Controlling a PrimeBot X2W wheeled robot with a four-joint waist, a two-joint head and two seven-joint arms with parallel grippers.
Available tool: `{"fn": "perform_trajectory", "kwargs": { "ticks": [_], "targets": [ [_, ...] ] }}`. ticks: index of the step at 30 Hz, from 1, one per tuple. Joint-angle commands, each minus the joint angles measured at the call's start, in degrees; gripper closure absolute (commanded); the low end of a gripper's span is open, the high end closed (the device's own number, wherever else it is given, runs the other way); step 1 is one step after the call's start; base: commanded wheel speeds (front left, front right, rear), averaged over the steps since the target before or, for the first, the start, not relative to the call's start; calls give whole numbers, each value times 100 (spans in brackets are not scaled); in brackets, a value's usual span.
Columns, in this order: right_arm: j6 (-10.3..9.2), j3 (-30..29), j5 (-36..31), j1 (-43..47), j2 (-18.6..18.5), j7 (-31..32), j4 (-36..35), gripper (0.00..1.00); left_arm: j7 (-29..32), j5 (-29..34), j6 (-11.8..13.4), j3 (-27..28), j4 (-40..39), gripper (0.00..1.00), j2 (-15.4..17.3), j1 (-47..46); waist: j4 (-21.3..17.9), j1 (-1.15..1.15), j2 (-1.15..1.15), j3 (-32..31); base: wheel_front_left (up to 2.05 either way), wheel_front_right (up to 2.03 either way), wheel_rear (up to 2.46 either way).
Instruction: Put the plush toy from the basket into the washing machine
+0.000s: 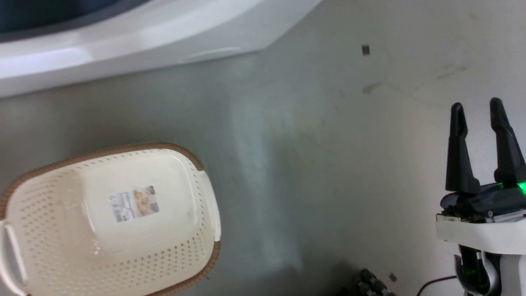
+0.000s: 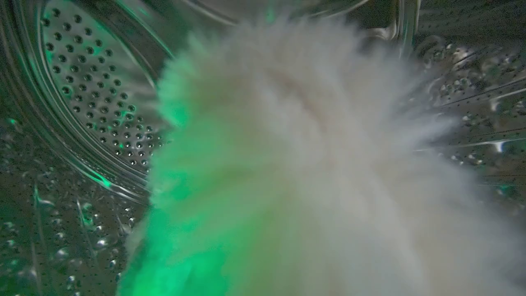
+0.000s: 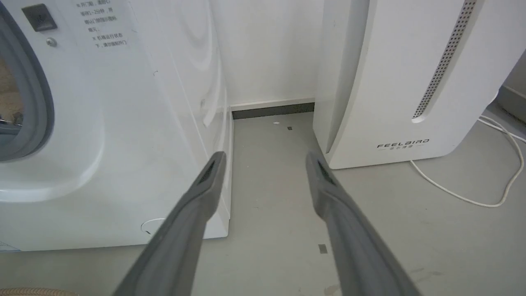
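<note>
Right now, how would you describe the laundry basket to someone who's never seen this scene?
In the head view, start at the white washing machine along the top and drop across the grey floor to the lower left. There sits the laundry basket, cream plastic with perforated walls. Only it has a brown woven-look rim and a paper label inside.

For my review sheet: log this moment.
basket empty | plush toy inside washing machine | right end effector open
</note>
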Motion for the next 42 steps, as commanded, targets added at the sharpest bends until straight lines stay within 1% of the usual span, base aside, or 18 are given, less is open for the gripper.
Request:
{"fn": "perform_trajectory", "kwargs": {
  "ticks": [1, 2, 3, 4, 7, 14, 15, 16, 17, 20, 26, 32, 35, 42],
  "targets": [
    [-4, 32, 32, -120, -1, -25, -35, 0, -26, 61, -40, -90, 195, 100, 8, -341, -183, -1, 0, 296, 0, 0, 0],
    [-4, 32, 32, -120, -1, -25, -35, 0, -26, 61, -40, -90, 195, 100, 8, -341, -183, -1, 0, 296, 0, 0, 0],
    [-4, 49, 52, -145, -1, -25, -44, 0, 42, 120, -65, -246, 518, 100, 17, -594, -198, -1, 0, 379, 0, 0, 0],
    [-4, 49, 52, -145, -1, -25, -44, 0, 42, 120, -65, -246, 518, 100, 17, -594, -198, -1, 0, 379, 0, 0, 0],
    [-4, 64, 70, -178, -1, -25, -46, 0, 166, 197, -95, -512, 984, 100, 35, -852, -195, -1, 0, 482, 0, 0, 0],
    [-4, 102, 37, -278, -1, -25, -19, 0, 135, 122, -122, -1141, 1688, 100, 86, -1100, -124, -1, 0, 526, 0, 0, 0],
    [-4, 91, 30, -291, -1, -25, -13, 0, 99, 71, -122, -1248, 1733, 69, 89, -1107, -107, -1, 0, 510, 0, 0, 0],
    [-4, 77, 23, -303, -1, -25, -9, 0, 45, 32, -123, -1346, 1778, 0, 97, -1112, -85, -1, 0, 486, 0, 0, 0],
    [-4, 44, -25, -326, -1, -25, 6, 0, -116, -53, -124, -1626, 1930, 0, 100, -1091, -9, -1, 0, 375, 0, 0, 0],
    [-4, 4, -85, -341, -1, -25, 25, 0, -348, -141, -124, -1832, 2109, 0, 71, -995, 81, -1, 0, 178, 0, 0, 0],
    [-4, -75, -291, -309, -1, -25, 88, 0, -772, -514, -124, -1960, 2452, 0, -152, -543, 320, -1, 0, -434, 0, 0, 0],
    [-4, -173, -566, -195, -1, -25, 132, 0, -1017, -599, -125, -2027, 2506, 0, -427, 96, 676, -1, 0, -1097, 0, 0, 0],
    [-4, -206, -701, -109, -1, -25, 183, 0, -1038, -634, -125, -2002, 2352, 0, -577, 524, 860, -1, 0, -1438, 0, 0, 0],
    [-4, -228, -880, 179, -1, -25, 294, 0, -1042, -511, 20, -1677, 1250, 0, -754, 1903, 1221, -1, 0, -2247, 0, 0, 0]
  ]
}}
